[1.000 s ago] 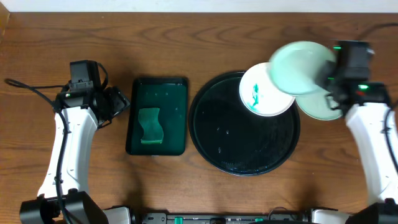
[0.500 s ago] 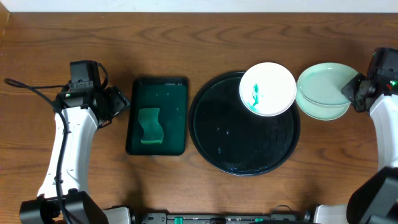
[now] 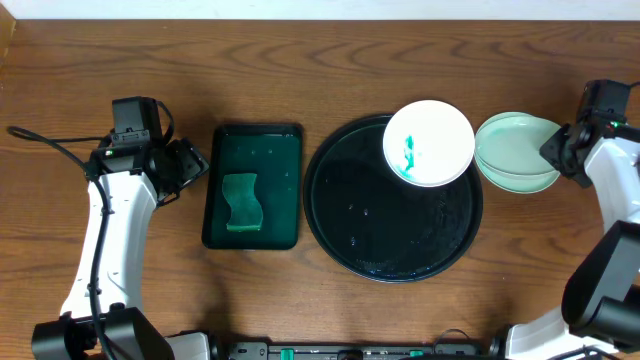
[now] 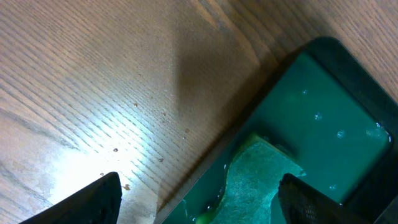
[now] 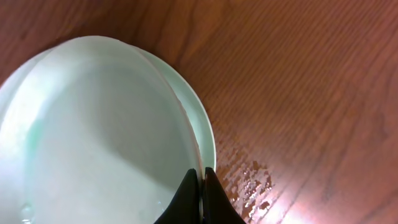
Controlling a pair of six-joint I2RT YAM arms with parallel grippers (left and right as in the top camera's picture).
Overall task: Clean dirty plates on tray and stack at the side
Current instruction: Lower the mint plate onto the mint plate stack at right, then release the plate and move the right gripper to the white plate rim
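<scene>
Top mint plate (image 3: 510,143) has come down and is now held over lower mint plate (image 3: 525,183), on the table (image 3: 300,60) just right of tray (image 3: 380,245). Right gripper (image 3: 556,152) has swung out to the stack's right edge. Its jaws are pinched tight on the upper rim, and that plate is slightly tilted. White plate (image 3: 430,143), smeared green, overlaps the tray's upper-right rim. Left gripper (image 3: 195,165) has its jaws wide and holds nothing, beside the left edge of green tray (image 3: 280,150). Sponge (image 3: 241,202) lies inside it.
</scene>
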